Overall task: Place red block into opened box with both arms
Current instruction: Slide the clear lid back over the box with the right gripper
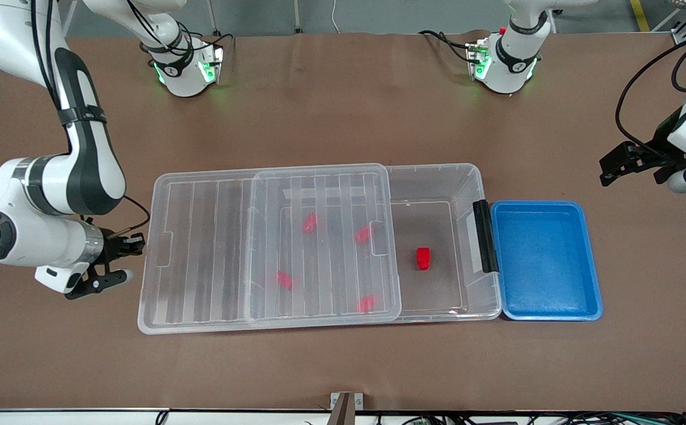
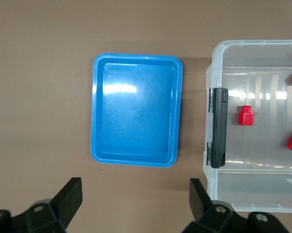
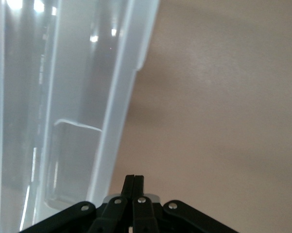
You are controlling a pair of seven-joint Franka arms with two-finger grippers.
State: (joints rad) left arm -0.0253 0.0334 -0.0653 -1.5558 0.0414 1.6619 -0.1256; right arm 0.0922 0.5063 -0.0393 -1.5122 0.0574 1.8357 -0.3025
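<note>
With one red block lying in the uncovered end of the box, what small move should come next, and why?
Probably the right tool, shut at the lid's free end, nudges the lid back over the box. The red block already lies in the open part, and the left tool hangs open above the table beside the blue tray.

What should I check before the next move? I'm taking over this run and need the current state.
1. Box open at the clip end, lid slid toward the right arm's end: ok.
2. Red block lying in the uncovered part of the box: ok.
3. Left tool open, holding nothing, above table near the blue tray: ok.
4. Right tool shut, beside the lid's edge: ok.
5. Right tool gripping the lid: no.
</note>
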